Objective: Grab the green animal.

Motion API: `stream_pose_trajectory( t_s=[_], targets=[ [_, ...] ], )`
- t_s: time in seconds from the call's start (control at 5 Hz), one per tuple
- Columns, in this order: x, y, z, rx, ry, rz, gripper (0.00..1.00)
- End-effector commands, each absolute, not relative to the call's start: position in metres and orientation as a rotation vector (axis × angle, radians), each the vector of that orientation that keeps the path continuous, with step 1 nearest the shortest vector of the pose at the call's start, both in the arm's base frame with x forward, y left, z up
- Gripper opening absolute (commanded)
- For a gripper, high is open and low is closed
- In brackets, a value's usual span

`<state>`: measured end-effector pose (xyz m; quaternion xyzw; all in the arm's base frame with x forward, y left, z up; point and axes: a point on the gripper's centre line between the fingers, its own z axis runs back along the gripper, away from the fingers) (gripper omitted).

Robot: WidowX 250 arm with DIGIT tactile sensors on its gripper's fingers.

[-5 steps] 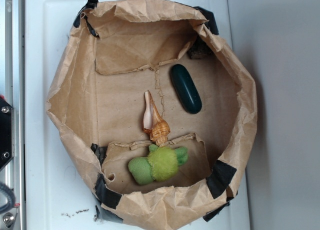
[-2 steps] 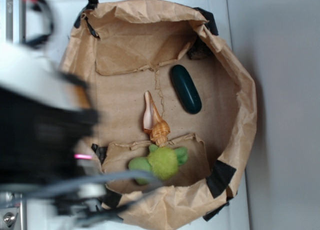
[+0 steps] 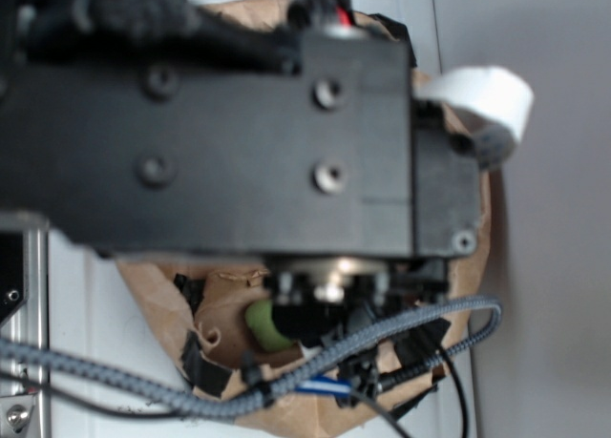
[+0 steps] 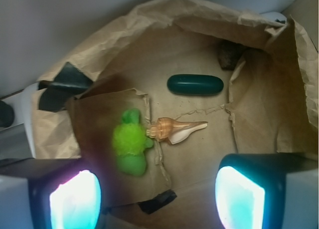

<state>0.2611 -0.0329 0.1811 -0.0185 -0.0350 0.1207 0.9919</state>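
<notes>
in the exterior view the black arm point(image 3: 220, 133) fills most of the frame over the brown paper bin point(image 3: 153, 295), and only one end of the green animal point(image 3: 264, 325) peeks out beneath it, by the braided cable point(image 3: 382, 328); the jaws are hidden here. in the wrist view the jaws hang released and empty above the bin point(image 4: 259, 97), their fingertips point(image 4: 75, 201) well apart, and the green animal point(image 4: 131, 148) lies on the bin floor, touching the blunt end of the tan seashell point(image 4: 175, 130), with the dark green capsule point(image 4: 195, 84) beyond the shell, apart from both.

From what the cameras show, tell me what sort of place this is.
Probably a robot test bench: a taped brown paper-lined bin on a white surface holds a lime-green plush toy, tan pointed seashell and dark green capsule.
</notes>
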Motion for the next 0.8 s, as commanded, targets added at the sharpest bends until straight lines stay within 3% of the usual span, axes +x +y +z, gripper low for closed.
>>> stream_pose_trajectory(
  t_s=[0.0,0.2,0.4,0.6],
  targets=[
    [0.272,-0.020,0.147,0.009,-0.167,0.246,1.00],
    [0.267,-0.009,0.106,0.053,-0.178,0.244,1.00],
    [0.264,-0.007,0.081,0.073,-0.158,0.227,1.00],
    [0.260,-0.019,0.080,-0.014,-0.166,0.178,1.00]
  ],
)
